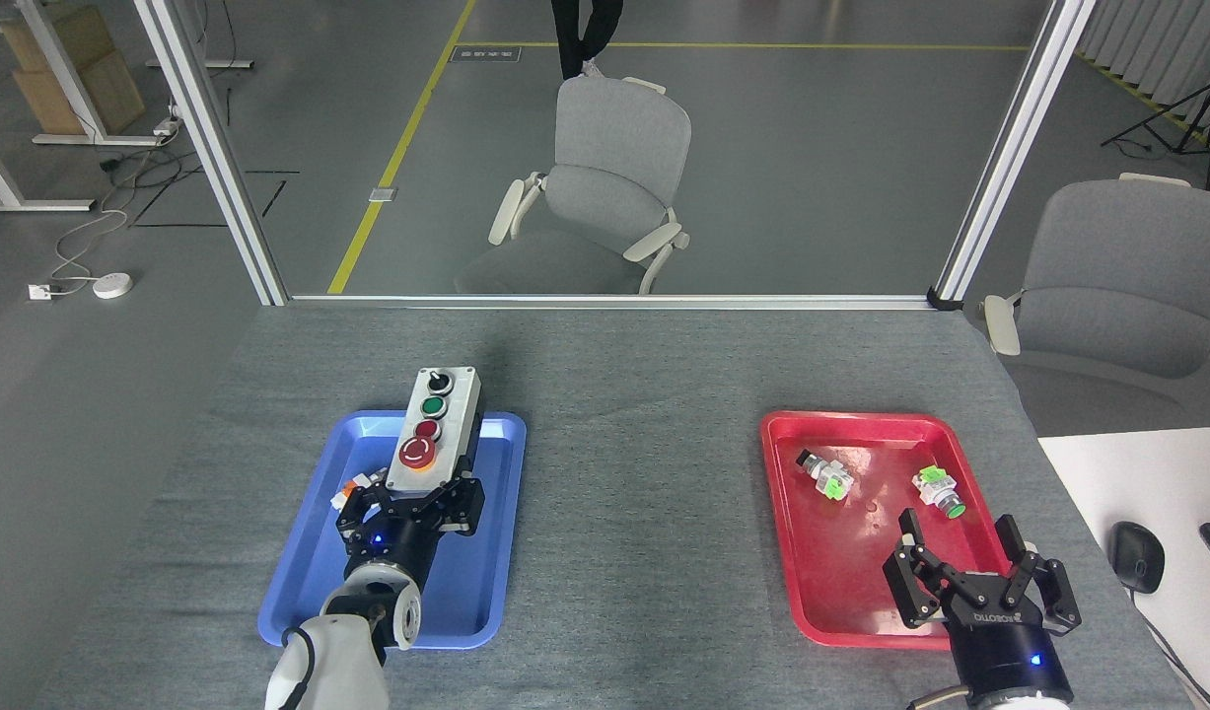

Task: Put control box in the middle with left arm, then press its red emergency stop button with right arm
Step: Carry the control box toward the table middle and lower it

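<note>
pale grey oblong control box [433,427] — near end clamped in left gripper [410,503], over the glossy blue tray [299,592]; right gripper [979,577] jaws spread above red tray [866,523] holding two small switches.

"ROBOTIQ" on the right tool [981,576]

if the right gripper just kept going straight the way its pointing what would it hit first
Can't say for sure: the green-tipped part in the red tray is just ahead of the open right gripper, but height is unclear, so it might pass above.
</note>
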